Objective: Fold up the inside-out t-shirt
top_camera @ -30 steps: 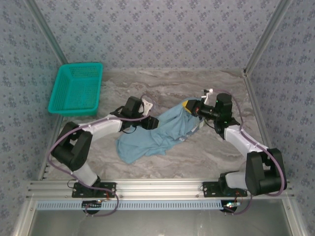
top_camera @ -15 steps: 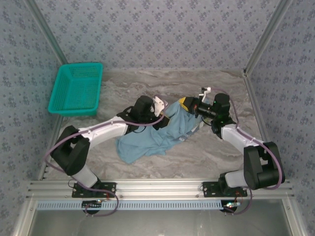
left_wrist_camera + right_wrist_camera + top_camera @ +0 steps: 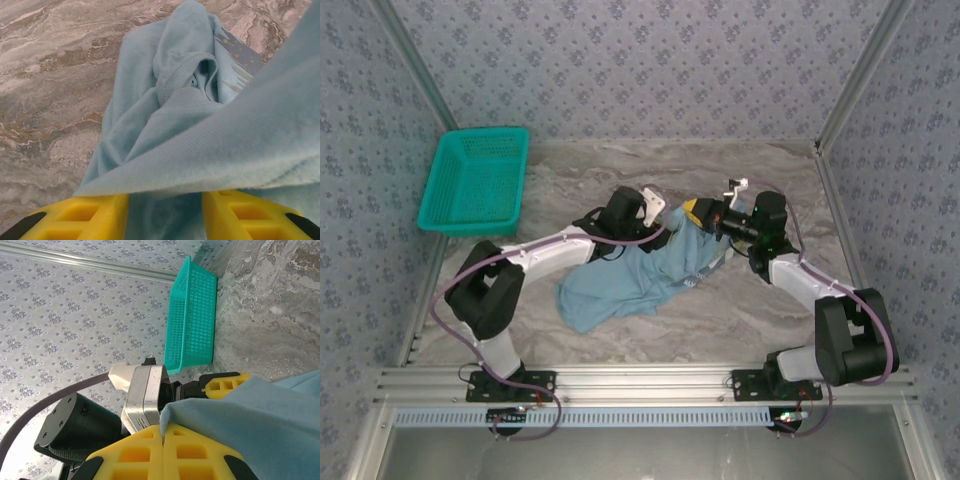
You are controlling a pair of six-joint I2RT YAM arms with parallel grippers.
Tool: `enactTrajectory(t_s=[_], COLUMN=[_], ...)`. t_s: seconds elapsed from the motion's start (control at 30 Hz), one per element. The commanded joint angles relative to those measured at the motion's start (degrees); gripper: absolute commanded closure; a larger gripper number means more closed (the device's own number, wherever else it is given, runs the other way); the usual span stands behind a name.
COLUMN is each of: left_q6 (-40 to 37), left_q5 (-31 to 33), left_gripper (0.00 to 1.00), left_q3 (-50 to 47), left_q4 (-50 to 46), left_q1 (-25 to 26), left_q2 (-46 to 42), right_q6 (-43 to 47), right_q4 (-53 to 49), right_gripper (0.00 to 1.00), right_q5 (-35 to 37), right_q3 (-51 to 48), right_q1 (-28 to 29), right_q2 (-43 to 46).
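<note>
The inside-out t-shirt (image 3: 638, 275) is light blue and lies crumpled at the table's middle, its upper right part lifted. My right gripper (image 3: 698, 212) is shut on that raised edge; the right wrist view shows the shirt's hem (image 3: 240, 410) pinched between the closed yellow fingers (image 3: 163, 432). My left gripper (image 3: 668, 220) sits right beside it, at the same lifted cloth. In the left wrist view its yellow fingers (image 3: 165, 199) stand apart, with cloth between them and a fold of the shirt (image 3: 215, 150) draped across their tips.
A teal mesh basket (image 3: 477, 180) stands at the far left of the table, also in the right wrist view (image 3: 192, 315). Bare marble table (image 3: 720, 320) lies in front of the shirt. Patterned walls close in the back and both sides.
My left arm has swung right and away from me, bringing its gripper up to the lifted shirt edge beside the right gripper. The right gripper shifted slightly and keeps its hold.
</note>
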State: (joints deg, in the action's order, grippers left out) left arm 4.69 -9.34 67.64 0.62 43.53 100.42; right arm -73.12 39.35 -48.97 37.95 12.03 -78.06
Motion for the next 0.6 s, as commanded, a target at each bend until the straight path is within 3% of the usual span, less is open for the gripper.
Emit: enactTrajectory(t_s=[0.0, 0.2, 0.4, 0.5, 0.57], left_q6=[-1.6, -1.87, 0.47, 4.36, 7.36], left_q5=[1.0, -6.85, -21.69, -26.32, -29.02], left_gripper=[0.58, 0.7, 0.99, 1.0, 1.0], left_q3=[2.36, 3.29, 2.72, -0.55, -3.2], left_q4=[0.83, 3.02, 6.79, 12.14, 15.89], left_q1=[0.42, 0.2, -2.07, -3.97, -5.21], left_q2=[0.89, 1.75, 1.86, 0.13, -1.91], right_q6=[-0.65, -1.15, -1.02, 2.13, 9.11], right_q4=[1.92, 2.66, 2.22, -2.69, -12.95], right_gripper=[1.0, 1.0, 1.0, 1.0, 1.0], right_q5=[-1.22, -0.95, -1.21, -1.76, -1.19], right_q3=[-0.68, -0.89, -1.11, -0.84, 0.64], right_q1=[0.18, 0.18, -1.3, -3.18, -4.23], right_q2=[-0.16, -0.25, 0.2, 1.61, 3.69])
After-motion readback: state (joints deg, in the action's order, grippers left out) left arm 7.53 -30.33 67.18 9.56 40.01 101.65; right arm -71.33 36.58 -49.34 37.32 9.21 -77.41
